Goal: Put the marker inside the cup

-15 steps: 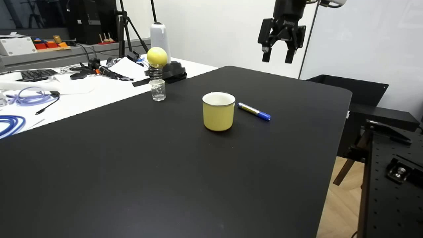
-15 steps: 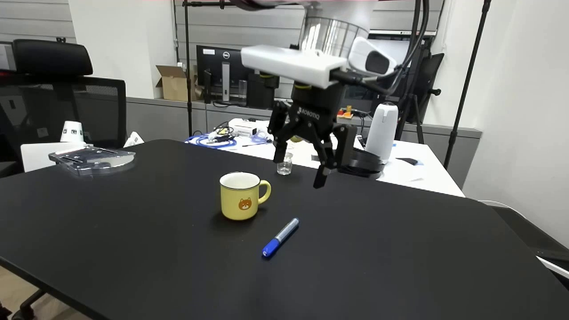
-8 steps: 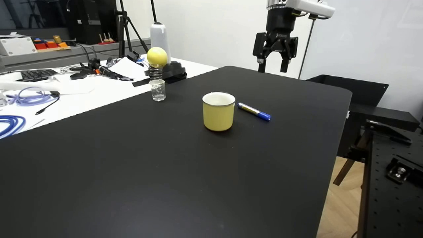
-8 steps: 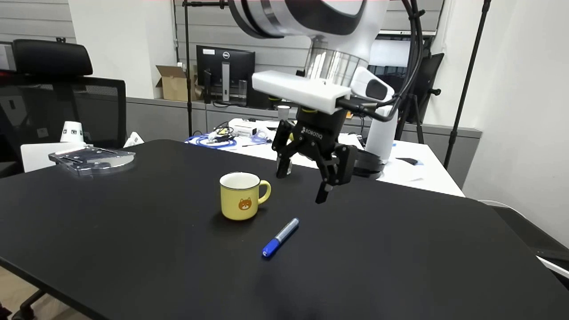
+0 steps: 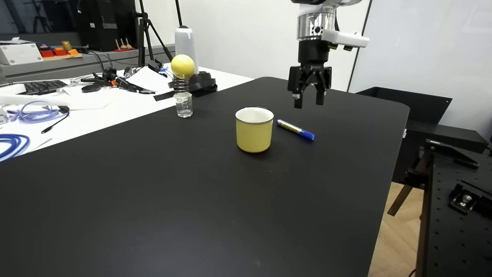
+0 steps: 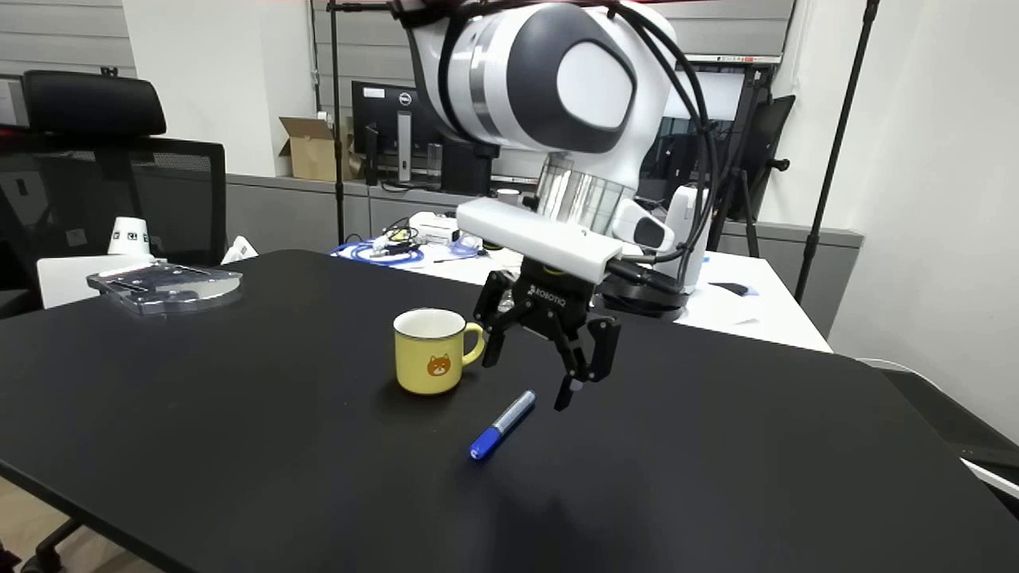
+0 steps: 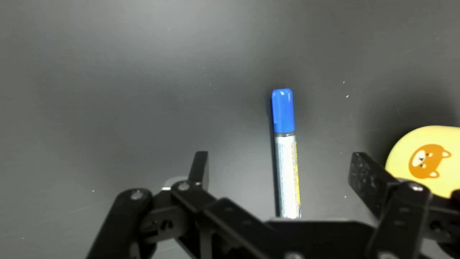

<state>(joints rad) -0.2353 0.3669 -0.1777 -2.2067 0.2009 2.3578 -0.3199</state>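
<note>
The tool (image 6: 528, 376) is spread wide, gripping nothing, raised clear of the table (image 6: 239, 446). The blue-capped marker (image 7: 287, 172) lies flat on the table, near but apart from the upright yellow mug (image 6: 428, 362); the wrist view shows it between the parted jaws.

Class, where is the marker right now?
In an exterior view, the marker lies on the black table, just right of the yellow cup, below the open gripper in the picture.
</note>
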